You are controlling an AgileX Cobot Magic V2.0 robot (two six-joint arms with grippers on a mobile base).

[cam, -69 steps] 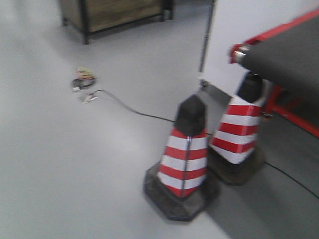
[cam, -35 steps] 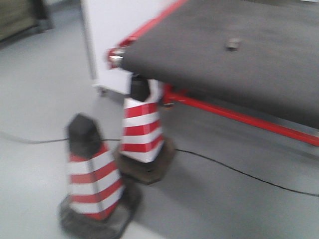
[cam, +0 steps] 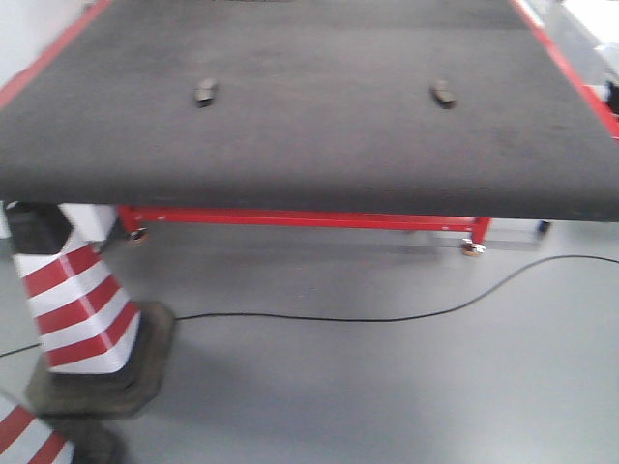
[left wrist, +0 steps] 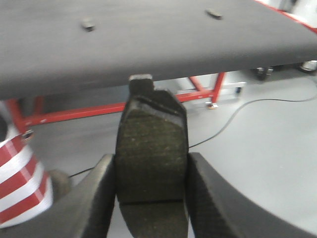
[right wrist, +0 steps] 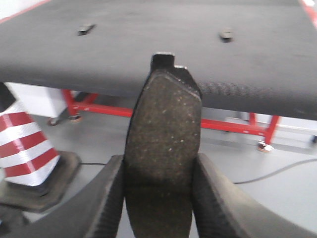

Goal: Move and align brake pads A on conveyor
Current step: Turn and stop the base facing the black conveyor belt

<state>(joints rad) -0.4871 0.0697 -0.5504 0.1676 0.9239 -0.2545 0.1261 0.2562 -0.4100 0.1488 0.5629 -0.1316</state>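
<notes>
Two brake pads [cam: 204, 92] [cam: 443, 93] already lie well apart on the conveyor [cam: 319, 135], about halfway to its far edge. One more pad is clamped in the left pincer [left wrist: 151, 183], another in the right pincer [right wrist: 161, 193], both held short of the near edge. Since a second ago the view has been swung from the striped cone [cam: 73, 309] to face the belt squarely, so placing is judged next.

Clamped between each gripper's jaws: one pad [left wrist: 151, 163] [right wrist: 163, 148]; beyond them (on the conveyor [cam: 319, 116]), two more pads [cam: 204, 92] [cam: 443, 93], well apart.
</notes>
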